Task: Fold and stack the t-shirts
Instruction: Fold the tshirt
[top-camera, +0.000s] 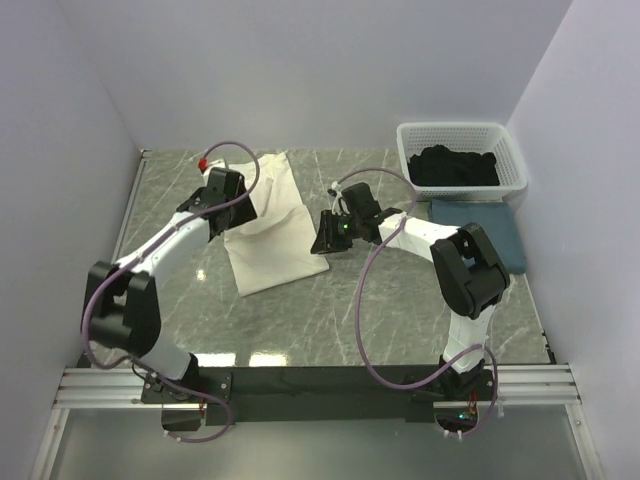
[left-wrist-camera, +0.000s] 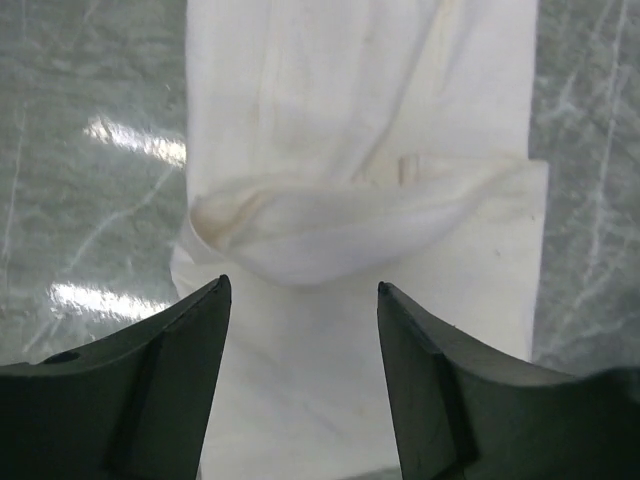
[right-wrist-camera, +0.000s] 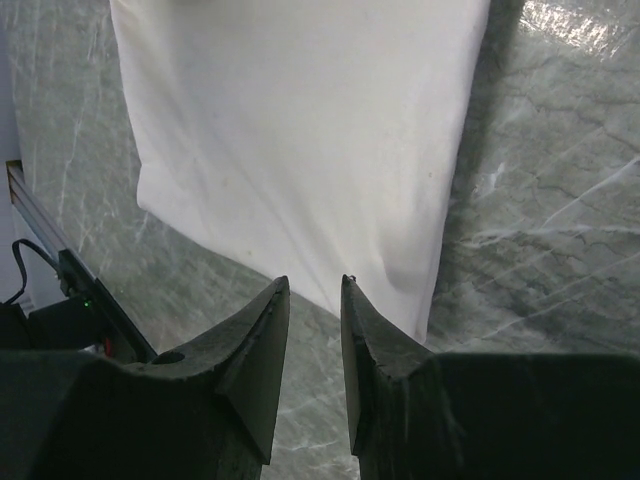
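T-shirt of cream-white cloth (top-camera: 270, 225) lies folded long, mid-tabletop (top-camera: 330, 320), one end doubled over. Above that fold the left fingers (left-wrist-camera: 150, 380) hang spread and empty. At the shirt's right edge the right fingers (right-wrist-camera: 250, 350) stand narrowly parted, gripping nothing. Rightward, the slate-blue t-shirt (top-camera: 500, 225) lies beside the white basket (top-camera: 460, 128), which holds the black t-shirt (top-camera: 455, 165).

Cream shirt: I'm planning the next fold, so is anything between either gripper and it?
Nothing visible does. The left gripper hangs open directly over the cream shirt, above a bunched fold. The right gripper, jaws slightly apart and empty, points at the shirt's edge, with only bare table beneath.
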